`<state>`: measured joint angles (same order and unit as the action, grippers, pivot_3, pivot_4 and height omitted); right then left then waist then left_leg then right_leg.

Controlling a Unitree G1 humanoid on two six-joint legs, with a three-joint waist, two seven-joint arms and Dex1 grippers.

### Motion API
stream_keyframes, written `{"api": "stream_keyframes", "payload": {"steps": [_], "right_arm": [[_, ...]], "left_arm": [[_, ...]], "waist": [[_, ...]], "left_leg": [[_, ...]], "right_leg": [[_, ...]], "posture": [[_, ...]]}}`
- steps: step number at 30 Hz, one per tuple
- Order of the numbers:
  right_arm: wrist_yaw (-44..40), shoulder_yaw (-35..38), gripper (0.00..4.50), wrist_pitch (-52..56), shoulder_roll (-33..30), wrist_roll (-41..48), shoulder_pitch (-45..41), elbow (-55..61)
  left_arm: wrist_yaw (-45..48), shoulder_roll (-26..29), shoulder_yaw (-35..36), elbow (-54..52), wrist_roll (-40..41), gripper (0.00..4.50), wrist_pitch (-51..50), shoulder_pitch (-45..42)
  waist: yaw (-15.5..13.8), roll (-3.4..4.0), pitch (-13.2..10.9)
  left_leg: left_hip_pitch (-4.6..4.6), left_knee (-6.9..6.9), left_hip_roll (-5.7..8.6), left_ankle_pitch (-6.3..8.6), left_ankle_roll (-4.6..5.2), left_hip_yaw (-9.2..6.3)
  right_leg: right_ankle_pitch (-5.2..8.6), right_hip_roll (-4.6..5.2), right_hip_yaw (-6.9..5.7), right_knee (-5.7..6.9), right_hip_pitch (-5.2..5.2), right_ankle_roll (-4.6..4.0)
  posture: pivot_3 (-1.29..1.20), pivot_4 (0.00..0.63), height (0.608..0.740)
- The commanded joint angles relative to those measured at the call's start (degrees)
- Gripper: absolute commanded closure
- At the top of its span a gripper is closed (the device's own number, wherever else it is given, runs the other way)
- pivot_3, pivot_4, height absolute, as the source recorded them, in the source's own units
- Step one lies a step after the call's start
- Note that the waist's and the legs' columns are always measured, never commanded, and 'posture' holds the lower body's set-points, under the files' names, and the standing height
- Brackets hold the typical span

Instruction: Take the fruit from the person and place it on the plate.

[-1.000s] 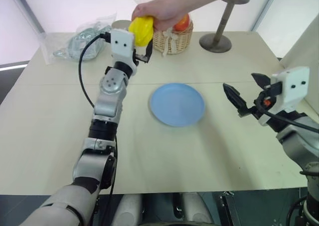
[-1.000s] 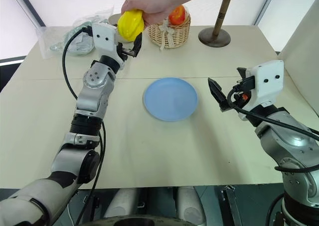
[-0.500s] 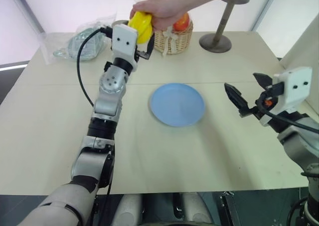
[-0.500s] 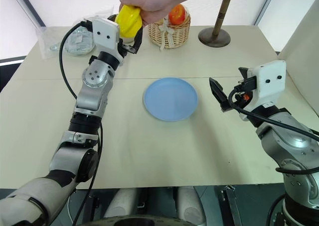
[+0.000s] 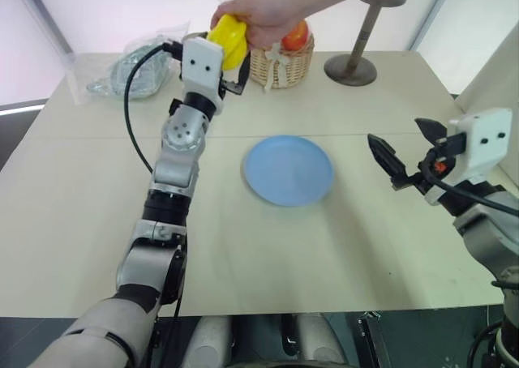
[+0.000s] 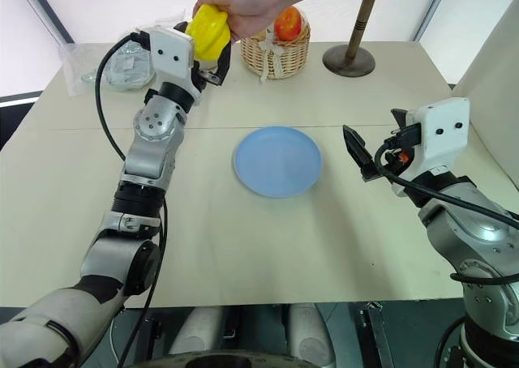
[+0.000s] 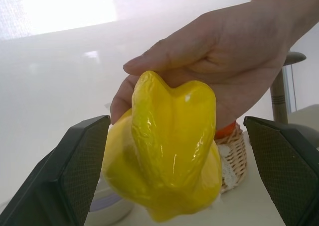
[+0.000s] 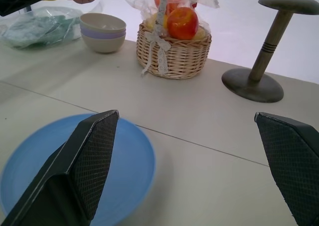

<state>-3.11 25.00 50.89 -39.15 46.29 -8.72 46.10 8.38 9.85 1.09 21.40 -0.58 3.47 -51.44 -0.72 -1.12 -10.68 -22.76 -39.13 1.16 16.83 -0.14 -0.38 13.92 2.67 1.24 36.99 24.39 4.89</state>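
compared with a second ago the bright yellow ridged toy starfruit (image 5: 229,40) and the person's bare hand (image 5: 263,13) sit a bit higher and further back over the surface, and the left gripper (image 5: 229,70) went up with them.

left eye view: the hand comes in from the far side holding the fruit from above, out over the pale beige surface (image 5: 340,254), presumably so the robot can reach it without stretching. left jaws are spread wide on either side of the fruit and don't look to be pinching it yet. the round plain light blue plate (image 5: 289,169) sits bare mid-surface, well apart from the handover.

right eye view: the right gripper (image 6: 378,151) hangs off beside the plate with its jaws spread and nothing in them, probably just parked out of the way.

left wrist view: the starfruit fills the gap between the two black fingers (image 7: 75,166), with the person's fingers wrapped round its top.

right wrist view: a woven wicker basket of orange-red fruit (image 8: 173,44) stands beyond the plate.
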Motion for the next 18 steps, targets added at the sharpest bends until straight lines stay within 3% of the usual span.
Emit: {"api": "stream_keyframes", "payload": {"steps": [1, 4, 7, 18], "right_arm": [[0.28, 1.73, 0.04, -0.35, -0.45, 0.36, 0.02, 2.36], [0.34, 1.72, 0.0, -0.41, -0.41, 0.39, 0.05, 2.35], [0.42, 1.56, 0.0, -0.43, -0.4, 0.34, -0.1, 2.19], [0.52, 1.75, 0.0, -0.49, -0.47, 0.4, 0.22, 2.32]], "left_arm": [[-0.55, 0.33, 0.73, -1.45, 0.08, 0.0, 1.58, -1.53], [-0.57, 0.37, 0.77, -1.54, 0.12, 0.82, 1.84, -1.5], [-0.65, 0.37, 0.87, -1.38, 0.19, 2.33, 2.05, -1.64], [-1.1, 0.4, 1.01, -1.9, 0.3, 2.33, 1.99, -1.57]], "waist": [[0.01, 0.0, 0.0], [0.01, 0.0, 0.0], [0.0, 0.0, 0.0], [0.01, 0.0, 0.0]], "left_leg": [[0.0, 0.0, 0.0, 0.0, 0.0, 0.0], [0.0, 0.0, 0.0, 0.0, 0.0, 0.0], [0.0, 0.0, 0.0, 0.0, 0.0, 0.0], [0.0, 0.0, 0.0, 0.0, 0.0, 0.0]], "right_leg": [[0.0, 0.0, 0.0, 0.0, 0.0, 0.0], [0.0, 0.0, 0.0, 0.0, 0.0, 0.0], [0.0, 0.0, 0.0, 0.0, 0.0, 0.0], [0.0, 0.0, 0.0, 0.0, 0.0, 0.0]], "posture": [[0.0, 0.15, 0.74], [0.0, 0.15, 0.74], [0.0, 0.15, 0.74], [0.0, 0.15, 0.74]]}}
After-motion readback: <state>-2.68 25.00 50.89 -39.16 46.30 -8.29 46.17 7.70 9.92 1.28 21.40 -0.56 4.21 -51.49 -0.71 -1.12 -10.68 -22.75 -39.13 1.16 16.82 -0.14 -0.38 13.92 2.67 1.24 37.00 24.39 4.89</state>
